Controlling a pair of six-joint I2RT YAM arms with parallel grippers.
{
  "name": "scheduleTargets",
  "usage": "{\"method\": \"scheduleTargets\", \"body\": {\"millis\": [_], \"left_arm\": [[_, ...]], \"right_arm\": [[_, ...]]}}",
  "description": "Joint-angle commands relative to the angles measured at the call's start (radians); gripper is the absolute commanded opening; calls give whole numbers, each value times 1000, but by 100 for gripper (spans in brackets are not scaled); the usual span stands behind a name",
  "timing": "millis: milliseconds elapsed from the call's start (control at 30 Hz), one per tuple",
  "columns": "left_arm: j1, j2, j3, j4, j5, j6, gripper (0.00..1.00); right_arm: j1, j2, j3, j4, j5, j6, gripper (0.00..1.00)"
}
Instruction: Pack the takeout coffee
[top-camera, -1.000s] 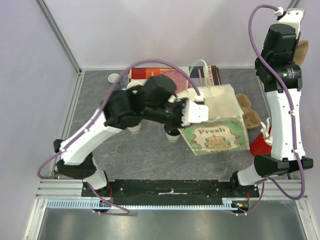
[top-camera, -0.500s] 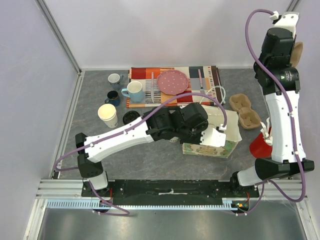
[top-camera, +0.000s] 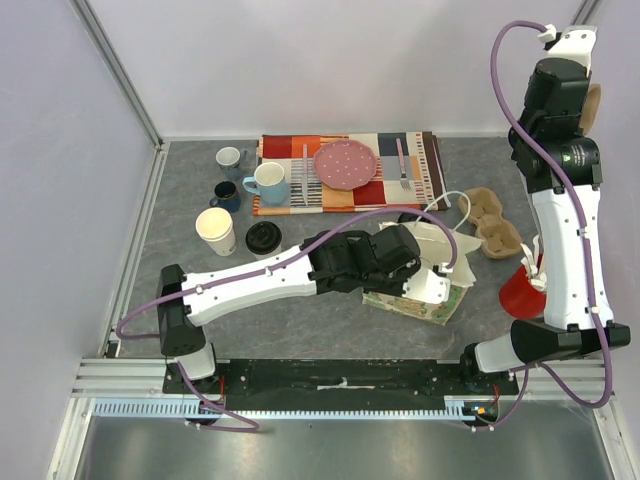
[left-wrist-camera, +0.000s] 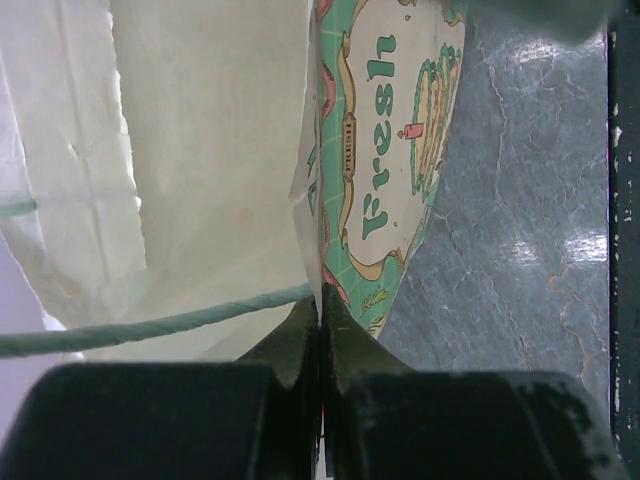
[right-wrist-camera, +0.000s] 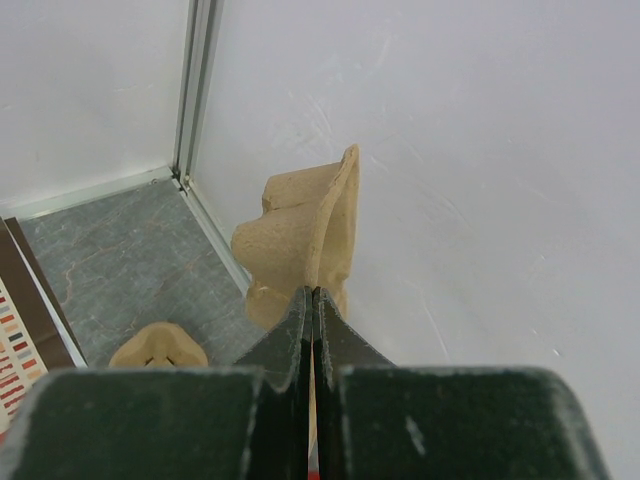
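Top external view gives you one tall tapered cream-white paper cup (top-camera: 215, 230) standing open-mouthed at the left middle of the frame, on the grey, stone-veined desk (top-camera: 300, 325). Just beside it stands a second paper cup with a round black plastic lid (top-camera: 263, 236) on.

At the centre of the frame your left arm stretches low across the desk to a creased paper bag (top-camera: 445, 300), which stands upright, its open top upward. On the left wrist view the left gripper (left-wrist-camera: 318, 318) has its jaws pressed together on the bag's thin edge. The pale matte inside is on one side, the green "Fresh" print (left-wrist-camera: 385, 150) on the other, and a twisted cord handle (left-wrist-camera: 150, 325) runs across the lower left.

At the upper right your right arm is raised high. The right wrist view shows the right gripper (right-wrist-camera: 312, 312) with its jaws pinching the rim of a rough, tan moulded-pulp tray (right-wrist-camera: 305, 235), against the white wall.

More pulp trays (top-camera: 490, 222) lie at the right middle of the frame. Three handled mugs (top-camera: 265, 183) and a speckled pink plate (top-camera: 346, 162) sit along the top, by a striped mat (top-camera: 385, 190).
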Motion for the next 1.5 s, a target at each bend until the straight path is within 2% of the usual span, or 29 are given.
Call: {"method": "scheduleTargets", "body": {"millis": [0, 333, 733, 933, 1100, 1467], "left_arm": [[-7, -34, -69, 17, -36, 13, 2], [-7, -65, -98, -18, -155, -18, 2], [17, -112, -147, -55, -229, 2, 2], [23, -123, -146, -75, -204, 3, 2], [23, -134, -164, -80, -261, 39, 2], [-10, -114, -98, -83, -321, 77, 2]], "right_arm": [[-4, -37, -9, 31, -12, 7, 0], [-3, -47, -14, 30, -31, 16, 0], [-4, -51, -20, 19, -89, 33, 0], [-4, -54, -18, 14, -97, 38, 0], [-3, -54, -18, 13, -103, 39, 0], [-4, -50, -17, 7, -114, 45, 0]]}}
